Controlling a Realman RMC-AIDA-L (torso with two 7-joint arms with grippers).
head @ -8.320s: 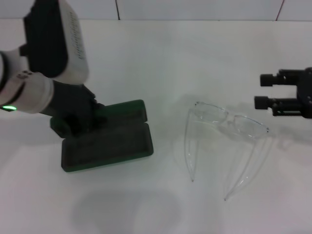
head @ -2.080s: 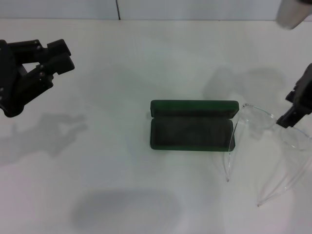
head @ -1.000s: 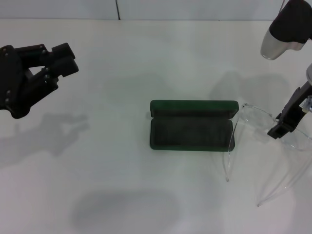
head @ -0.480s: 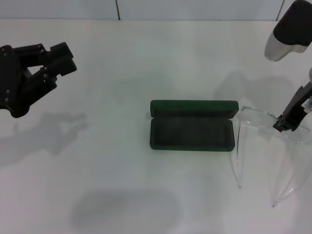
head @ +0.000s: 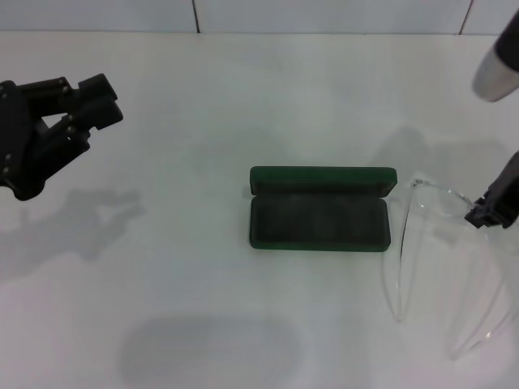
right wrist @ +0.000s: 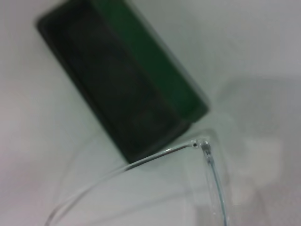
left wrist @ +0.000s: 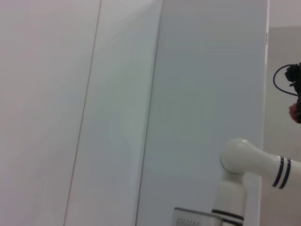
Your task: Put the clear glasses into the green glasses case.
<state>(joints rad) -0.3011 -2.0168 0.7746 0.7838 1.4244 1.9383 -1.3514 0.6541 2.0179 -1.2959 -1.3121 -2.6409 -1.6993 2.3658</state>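
The green glasses case [head: 319, 220] lies open in the middle of the table, lid [head: 323, 178] folded back on the far side and its dark lining facing up. Just right of it are the clear glasses [head: 428, 191], long arms pointing toward the near edge. My right gripper [head: 486, 213] is shut on their front frame at the far right. The right wrist view shows the case [right wrist: 127, 94] beyond a hinge corner of the glasses [right wrist: 202, 145]. My left gripper [head: 77, 101] hovers nearly shut at the far left, away from both.
The white table [head: 203, 308] carries only the case and the glasses. A pale link of my right arm [head: 496, 65] hangs over the back right corner. The left wrist view shows a wall and a white robot part [left wrist: 249, 160].
The glasses have shifted to the right, and they no longer overlap the case's right end. The case has shifted right to the middle, and the left arm has risen.
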